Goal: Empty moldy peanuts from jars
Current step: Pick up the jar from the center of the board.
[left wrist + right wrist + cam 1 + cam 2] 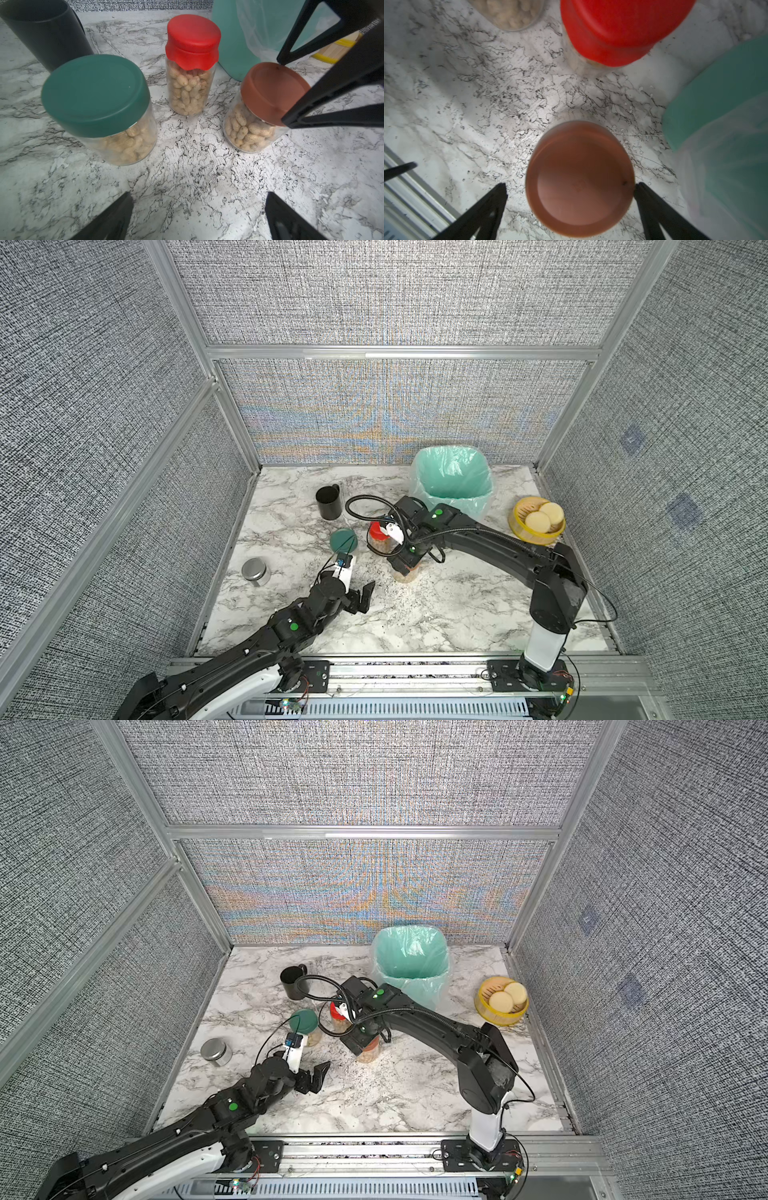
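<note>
Terracotta-lidded jar [579, 178] sits closest, upright on the marble surface [187, 170] near the lined bin [232, 37], right jaws spread wide either side of its lid, not closed on it; left jaws spread too, empty, short of the green-lidded jar [95, 91] and red-lidded jar [192, 62]. Judgement: jars look stiff, smooth-walled and light though packed with peanuts [187, 91], so probably slippery; hold the clear wall below the lid, twist the lid by its rim; loose nuts should pour freely.

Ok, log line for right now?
right gripper open, flanking terracotta-lid jar | left gripper open, empty | red-lid jar, green-lid jar lidded, untouched
</note>
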Available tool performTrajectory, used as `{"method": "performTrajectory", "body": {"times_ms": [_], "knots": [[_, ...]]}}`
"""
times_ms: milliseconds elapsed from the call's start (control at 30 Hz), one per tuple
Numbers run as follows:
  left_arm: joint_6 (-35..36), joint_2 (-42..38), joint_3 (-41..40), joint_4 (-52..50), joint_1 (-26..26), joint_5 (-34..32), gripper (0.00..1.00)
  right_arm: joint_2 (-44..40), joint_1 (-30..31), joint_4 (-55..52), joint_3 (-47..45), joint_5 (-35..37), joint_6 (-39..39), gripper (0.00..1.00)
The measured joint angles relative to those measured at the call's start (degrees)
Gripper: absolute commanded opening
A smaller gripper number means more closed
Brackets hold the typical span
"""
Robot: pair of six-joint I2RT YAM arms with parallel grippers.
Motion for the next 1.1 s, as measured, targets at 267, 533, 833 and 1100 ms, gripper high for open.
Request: {"method": "performTrajectory", "body": {"times_ms": [267,533,833,1100], "knots": [[0.0,0.2,0.0,0.0,0.0,-0.2,0.99,2.5,-0.1,-0.7,0.9,2.4,0.0,0.98],[0.0,-0.2,0.0,0.0,0.0,-0.3,0.99,3.2,-0.8,-0.6,0.5,1.4,0.0,0.90],[0.0,0.1,0.0,0.0,0.0,-1.1,0.99,2.9,-1.6,-0.3,0.1,-0.3,0.0,0.82],[0.0,0.6,0.0,0.0,0.0,-1.2,0.99,2.5,-1.6,0.5,0.0,-0.6,0.0,0.50]]}}
